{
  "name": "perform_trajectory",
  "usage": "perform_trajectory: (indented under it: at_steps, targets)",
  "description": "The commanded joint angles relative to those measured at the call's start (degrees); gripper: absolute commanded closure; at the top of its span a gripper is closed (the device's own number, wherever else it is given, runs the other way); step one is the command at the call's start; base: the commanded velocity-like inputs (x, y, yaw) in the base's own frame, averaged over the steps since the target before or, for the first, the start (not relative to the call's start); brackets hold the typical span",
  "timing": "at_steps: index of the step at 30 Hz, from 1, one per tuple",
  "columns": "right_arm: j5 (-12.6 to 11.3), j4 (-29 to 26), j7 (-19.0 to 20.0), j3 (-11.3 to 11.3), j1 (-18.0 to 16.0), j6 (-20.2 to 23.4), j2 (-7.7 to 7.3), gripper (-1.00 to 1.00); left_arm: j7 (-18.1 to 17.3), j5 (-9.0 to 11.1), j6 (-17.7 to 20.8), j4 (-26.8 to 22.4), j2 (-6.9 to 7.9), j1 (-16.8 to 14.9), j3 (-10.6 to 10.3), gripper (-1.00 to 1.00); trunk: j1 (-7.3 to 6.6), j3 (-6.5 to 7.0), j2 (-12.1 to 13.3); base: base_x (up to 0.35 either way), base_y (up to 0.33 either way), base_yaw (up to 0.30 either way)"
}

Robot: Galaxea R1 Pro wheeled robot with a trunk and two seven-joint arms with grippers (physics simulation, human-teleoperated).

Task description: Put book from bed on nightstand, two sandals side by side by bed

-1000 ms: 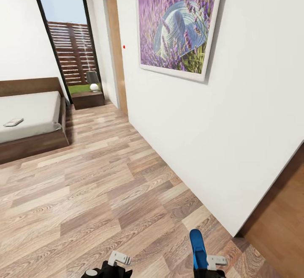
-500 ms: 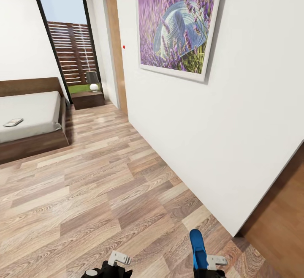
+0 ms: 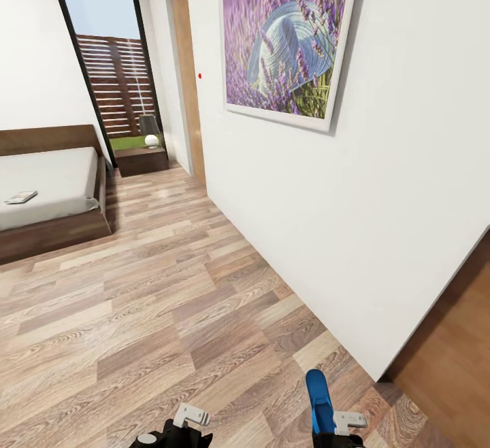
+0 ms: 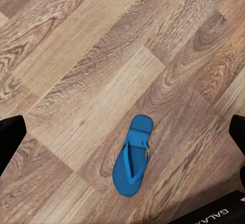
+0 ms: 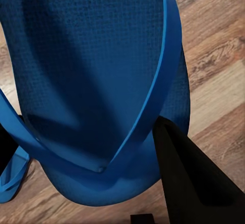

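Head view: nothing has shifted — right gripper (image 3: pixel 333 427) pinches one sandal (image 3: pixel 318 400), far from the bed (image 3: pixel 47 193); left gripper (image 4: pixel 122 132) spread — carry pending.

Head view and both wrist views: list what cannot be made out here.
- Book on the bed, head view: too small and far to read its cover.
- Bed, head view: cut off by the picture's edge.
- Right tool, head view: cut by the edge, grip on the sandal hidden.
- Floor sandal, left wrist view: its distance from the bed cannot be judged.
- Nightstand, head view: drawer fronts indistinct.
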Motion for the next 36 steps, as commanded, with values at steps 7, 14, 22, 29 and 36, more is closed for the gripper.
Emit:
perform_trajectory:
  at_steps: [7, 14, 22, 29, 36]
  targets:
    - [-0.06, 0.02, -0.12, -0.39, -0.03, -0.1, 0.04, 1.0, -0.05, -0.42, -0.1, -0.02, 0.01, -0.02, -0.05, -1.0, 0.0, -0.05, -0.03, 0.0, 0.0, 0.0]
    - [-0.06, 0.02, -0.12, -0.39, -0.03, -0.1, 0.04, 1.0, -0.05, -0.42, -0.1, -0.02, 0.01, -0.02, -0.05, -1.0, 0.0, -0.05, -0.03, 0.0, 0.0, 0.0]
    - [-0.06, 0.02, -0.12, -0.39, -0.03, -0.1, 0.04, 1.0, -0.05, -0.42, -0.1, -0.02, 0.01, -0.02, -0.05, -1.0, 0.0, -0.05, -0.03, 0.0, 0.0, 0.0]
    - [-0.19, 0.0, 0.11, -0.55, -0.05, -0.09, -0.18, 1.0, -0.07, -0.4, -0.07, -0.02, 0.37, 0.0, -0.01, -1.0, 0.0, -0.05, -0.03, 0.0, 0.0, 0.0]
    - [-0.23, -0.01, 0.18, -0.56, -0.04, -0.01, -0.23, 1.0, -0.1, -0.4, 0.02, -0.02, 0.49, 0.02, 0.01, -1.0, 0.0, -0.05, -0.03, -0.029, -0.08, 0.0]
